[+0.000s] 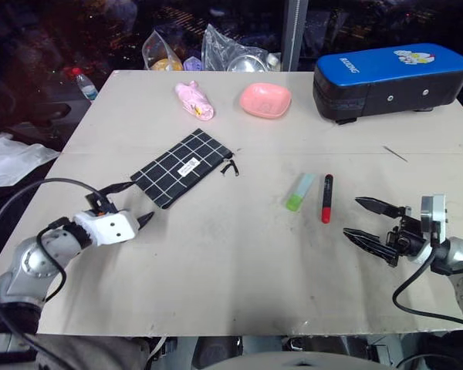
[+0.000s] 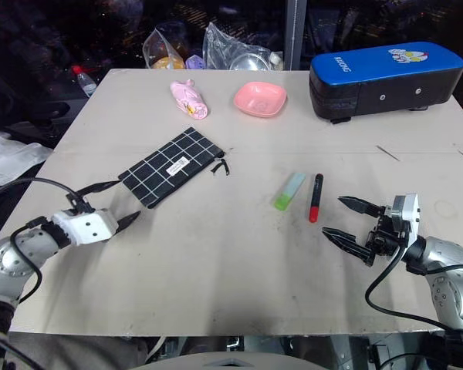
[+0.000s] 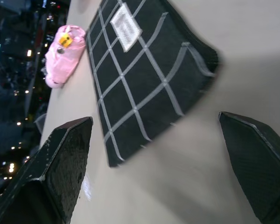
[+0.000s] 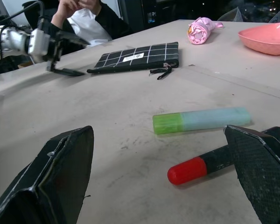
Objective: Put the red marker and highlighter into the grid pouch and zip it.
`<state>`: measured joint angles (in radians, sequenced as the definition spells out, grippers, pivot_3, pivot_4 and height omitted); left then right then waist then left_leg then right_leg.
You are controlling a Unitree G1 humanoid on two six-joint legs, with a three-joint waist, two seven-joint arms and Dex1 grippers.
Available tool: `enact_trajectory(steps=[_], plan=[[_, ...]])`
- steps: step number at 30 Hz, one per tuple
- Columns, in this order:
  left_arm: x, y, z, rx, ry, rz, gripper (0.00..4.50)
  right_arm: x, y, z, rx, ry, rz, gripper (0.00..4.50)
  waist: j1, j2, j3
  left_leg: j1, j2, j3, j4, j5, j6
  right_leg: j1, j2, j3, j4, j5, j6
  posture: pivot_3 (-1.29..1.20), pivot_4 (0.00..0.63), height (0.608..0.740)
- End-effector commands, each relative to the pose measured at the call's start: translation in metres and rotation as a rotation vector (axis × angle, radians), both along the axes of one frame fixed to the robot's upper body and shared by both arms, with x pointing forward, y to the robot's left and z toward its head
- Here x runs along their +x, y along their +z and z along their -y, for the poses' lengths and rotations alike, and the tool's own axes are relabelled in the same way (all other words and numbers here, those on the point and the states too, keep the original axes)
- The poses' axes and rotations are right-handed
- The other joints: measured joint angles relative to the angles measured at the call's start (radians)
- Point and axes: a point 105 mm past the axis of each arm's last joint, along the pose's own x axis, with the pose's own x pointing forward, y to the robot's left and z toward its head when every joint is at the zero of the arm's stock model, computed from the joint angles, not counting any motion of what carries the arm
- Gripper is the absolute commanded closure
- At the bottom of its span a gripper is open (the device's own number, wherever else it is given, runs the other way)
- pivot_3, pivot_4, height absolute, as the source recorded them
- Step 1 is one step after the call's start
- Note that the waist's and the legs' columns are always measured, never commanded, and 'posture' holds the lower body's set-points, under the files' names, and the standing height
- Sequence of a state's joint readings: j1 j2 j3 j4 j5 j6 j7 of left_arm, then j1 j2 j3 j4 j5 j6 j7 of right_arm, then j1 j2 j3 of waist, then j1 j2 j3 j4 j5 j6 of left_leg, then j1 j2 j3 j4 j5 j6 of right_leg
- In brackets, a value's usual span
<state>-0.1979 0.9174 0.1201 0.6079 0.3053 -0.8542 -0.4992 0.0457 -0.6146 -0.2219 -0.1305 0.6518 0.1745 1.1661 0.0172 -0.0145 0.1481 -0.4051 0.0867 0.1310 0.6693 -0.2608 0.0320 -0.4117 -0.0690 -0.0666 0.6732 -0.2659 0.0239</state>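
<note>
Reaching with the wide-open, empty right hand (image 1: 364, 219) for the red marker (image 1: 326, 198) beside the highlighter (image 1: 299, 192) mid-bench, straddle only the marker's barrel, while the left hand (image 1: 130, 203), also spread empty, approaches the grid pouch (image 1: 180, 166) at its near corner.

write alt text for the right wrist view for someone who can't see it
A green-capped highlighter and a red marker lie side by side on a pale table, framed by the open right claw. Beyond them lie the grid pouch, the left claw, a pink bowl and a seated person.
</note>
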Motion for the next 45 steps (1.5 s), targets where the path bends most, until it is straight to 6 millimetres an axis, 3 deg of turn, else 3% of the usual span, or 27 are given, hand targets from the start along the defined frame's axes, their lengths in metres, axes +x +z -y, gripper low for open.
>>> enact_trajectory(steps=[1,10,28,31,38,39,45], plan=[[0.009,-0.007,0.005,0.038,-0.034,-0.027,0.11,-0.001,0.008,-0.001,0.001,-0.011,0.051,0.0,-0.001,0.0,0.0,0.0,-0.001,0.0,0.0,0.0,0.0,0.0,0.0,0.0,0.0,0.0,0.0,0.0,0.15,0.717],[0.04,0.001,0.032,0.067,-0.111,0.064,0.11,-0.003,0.009,-0.002,0.002,-0.05,0.063,0.0,0.001,0.0,0.0,0.0,-0.003,0.004,0.001,0.0,0.0,0.0,0.0,-0.001,0.004,0.0,0.001,0.0,0.15,0.717],[0.093,0.019,0.055,0.151,-0.012,0.307,0.11,0.003,0.017,-0.004,0.009,-0.106,0.112,0.0,-0.003,-0.001,0.001,-0.007,-0.004,0.001,0.004,0.001,-0.002,-0.004,0.0,-0.003,0.005,0.0,0.001,0.0,0.15,0.717],[0.094,0.017,0.061,0.151,-0.033,0.307,0.83,0.004,0.021,-0.004,0.012,-0.117,0.13,0.0,-0.003,-0.001,0.001,-0.008,-0.004,0.0,0.004,0.003,-0.005,-0.005,0.0,-0.004,0.005,0.0,0.001,0.0,0.15,0.717],[0.097,0.02,0.074,0.118,-0.075,0.319,4.17,0.008,0.026,-0.006,0.02,-0.132,0.153,0.0,0.002,-0.002,0.001,-0.009,-0.004,-0.002,0.007,0.003,-0.005,-0.004,0.0,-0.006,0.006,0.0,0.001,0.0,0.15,0.717],[0.096,0.021,0.077,0.099,-0.087,0.32,4.44,0.008,0.026,-0.005,0.02,-0.132,0.154,0.0,0.004,-0.002,0.001,-0.009,-0.004,-0.002,0.007,0.003,-0.004,-0.004,0.0,-0.006,0.006,0.0,0.001,0.0,0.15,0.717],[0.095,0.034,0.082,0.009,-0.104,0.346,4.44,0.01,0.027,-0.005,0.02,-0.133,0.157,0.0,0.001,-0.002,0.001,-0.011,-0.004,-0.003,0.011,0.003,-0.004,-0.003,-0.001,-0.006,0.006,0.0,0.001,0.0,0.15,0.717]])
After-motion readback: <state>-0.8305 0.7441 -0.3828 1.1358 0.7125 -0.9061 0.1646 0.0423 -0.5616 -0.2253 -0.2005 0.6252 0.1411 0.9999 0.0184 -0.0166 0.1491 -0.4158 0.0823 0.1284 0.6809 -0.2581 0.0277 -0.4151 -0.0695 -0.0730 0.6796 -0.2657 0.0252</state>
